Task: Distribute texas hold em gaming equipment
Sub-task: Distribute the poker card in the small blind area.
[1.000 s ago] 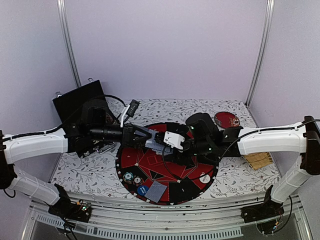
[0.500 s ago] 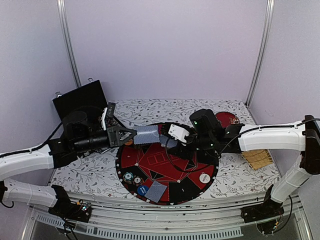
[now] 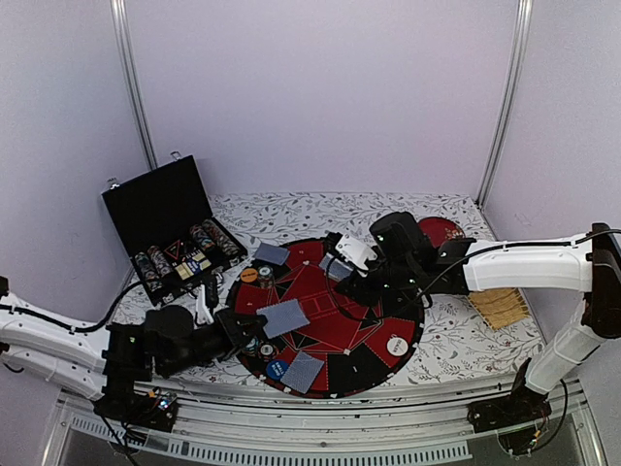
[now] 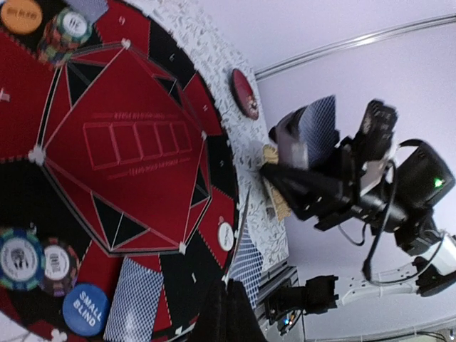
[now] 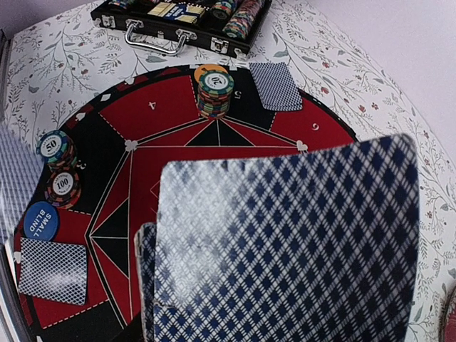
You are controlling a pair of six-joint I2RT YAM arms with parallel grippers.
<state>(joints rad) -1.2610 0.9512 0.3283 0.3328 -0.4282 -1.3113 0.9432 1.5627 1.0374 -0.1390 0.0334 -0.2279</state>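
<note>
The left fingers (image 4: 224,317) pinch one card (image 3: 283,317); right fingers (image 4: 299,187) grip a deck (image 5: 285,249).

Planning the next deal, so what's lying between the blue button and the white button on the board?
A face-down card, beside the blue button; the board is bare from there to the white button. The top view shows it.

Blue-and-white diamond-lattice backs on paper playing cards (image 5: 285,242), red and black round felt mat (image 5: 178,164) with white lines below the right gripper (image 3: 337,262), white tablecloth (image 5: 43,64) printed with grey vines
</note>
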